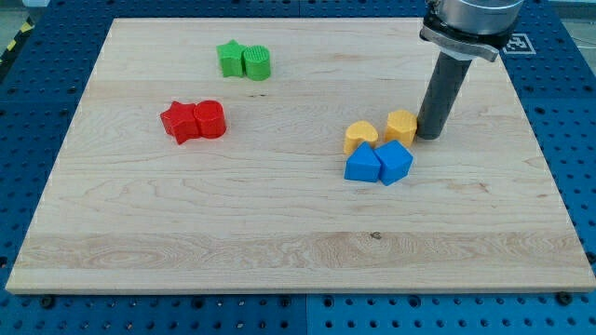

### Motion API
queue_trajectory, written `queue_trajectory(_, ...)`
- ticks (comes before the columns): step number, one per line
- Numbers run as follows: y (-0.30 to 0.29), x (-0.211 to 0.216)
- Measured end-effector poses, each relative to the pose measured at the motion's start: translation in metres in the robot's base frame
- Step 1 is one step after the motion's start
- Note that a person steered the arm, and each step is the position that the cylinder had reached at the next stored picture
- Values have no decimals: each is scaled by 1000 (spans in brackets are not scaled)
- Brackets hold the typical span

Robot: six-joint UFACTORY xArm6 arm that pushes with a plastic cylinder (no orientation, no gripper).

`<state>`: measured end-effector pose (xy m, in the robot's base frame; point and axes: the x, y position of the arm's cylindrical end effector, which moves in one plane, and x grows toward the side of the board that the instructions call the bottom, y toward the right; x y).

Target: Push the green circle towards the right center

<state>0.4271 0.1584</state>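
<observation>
Tool – my tip (429, 136) beside yellow block (402, 126) | green circle (257, 62) – matte cylinder

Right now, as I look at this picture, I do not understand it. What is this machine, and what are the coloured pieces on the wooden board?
There is one picture, from one camera looking down at a slant on a wooden board; where the camera is mounted is not on record. The machine is a robot arm. It has no hand: it ends in a straight dark rod, and my tip slides on the board to push blocks. Nothing is held.

At the view's top lie a green star and a green circle, touching. Toward the view's left lie two red blocks, side by side. Right of centre lie two yellow blocks and, just below them, two blue blocks. My tip stands right beside the right-hand yellow block, far from the green circle.
</observation>
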Motion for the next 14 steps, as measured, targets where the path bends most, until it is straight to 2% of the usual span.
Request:
queue_trajectory(1,4,-23)
queue_trajectory(2,-2,-26)
queue_trajectory(4,-27,-22)
queue_trajectory(9,-31,-19)
queue_trajectory(11,-33,-71)
queue_trajectory(14,-89,-155)
